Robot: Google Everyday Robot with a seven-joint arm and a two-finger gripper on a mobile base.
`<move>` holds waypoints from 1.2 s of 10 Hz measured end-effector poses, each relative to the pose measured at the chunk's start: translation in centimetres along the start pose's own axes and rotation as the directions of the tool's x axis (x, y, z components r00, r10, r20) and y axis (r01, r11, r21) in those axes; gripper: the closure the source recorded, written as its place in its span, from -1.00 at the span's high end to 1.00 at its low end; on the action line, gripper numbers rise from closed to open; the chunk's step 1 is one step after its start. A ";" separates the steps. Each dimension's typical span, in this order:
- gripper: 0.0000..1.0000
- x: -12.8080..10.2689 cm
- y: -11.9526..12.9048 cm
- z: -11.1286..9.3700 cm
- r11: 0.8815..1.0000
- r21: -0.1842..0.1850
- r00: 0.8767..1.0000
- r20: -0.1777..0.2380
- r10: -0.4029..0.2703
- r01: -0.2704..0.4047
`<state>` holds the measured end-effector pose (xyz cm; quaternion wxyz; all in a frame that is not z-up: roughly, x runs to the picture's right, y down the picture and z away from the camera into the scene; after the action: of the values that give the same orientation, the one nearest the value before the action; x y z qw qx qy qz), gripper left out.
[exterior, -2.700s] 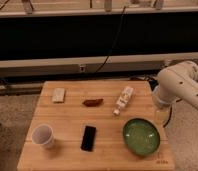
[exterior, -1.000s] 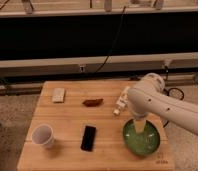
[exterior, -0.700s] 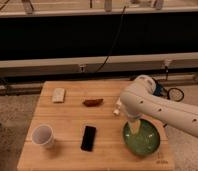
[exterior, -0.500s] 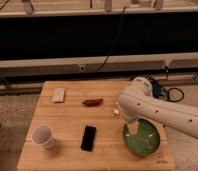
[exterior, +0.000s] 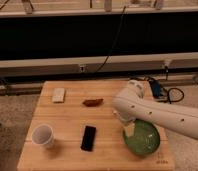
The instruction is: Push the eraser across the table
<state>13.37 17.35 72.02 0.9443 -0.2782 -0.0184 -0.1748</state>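
The eraser [exterior: 88,138] is a flat black block lying near the front middle of the light-wood table [exterior: 67,117]. My white arm [exterior: 157,116] reaches in from the right over the table's right half. The gripper [exterior: 129,131] hangs below the arm's end, over the left rim of the green bowl [exterior: 143,139]. It is to the right of the eraser, about a hand's width away, and not touching it.
A white cup [exterior: 42,135] stands at the front left. A small beige-white block [exterior: 58,94] lies at the back left and a reddish-brown oblong item [exterior: 92,102] at the back middle. A dark wall and cables run behind the table.
The arm has swung from the table's right edge leftward over the green bowl, bringing the gripper closer to the eraser. It now hides the white item near the back right. The eraser has not moved.
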 end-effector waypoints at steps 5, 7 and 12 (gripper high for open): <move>0.60 -1.3 0.0 1.1 0.999 -0.022 0.999 0.014 -0.045 0.045; 0.60 -1.6 0.3 1.8 0.998 -0.034 0.998 0.022 -0.058 0.059; 0.60 -2.4 0.6 3.1 0.994 -0.056 0.995 0.042 -0.087 0.090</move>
<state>11.47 20.21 73.99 0.9266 -0.3078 -0.0441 -0.2115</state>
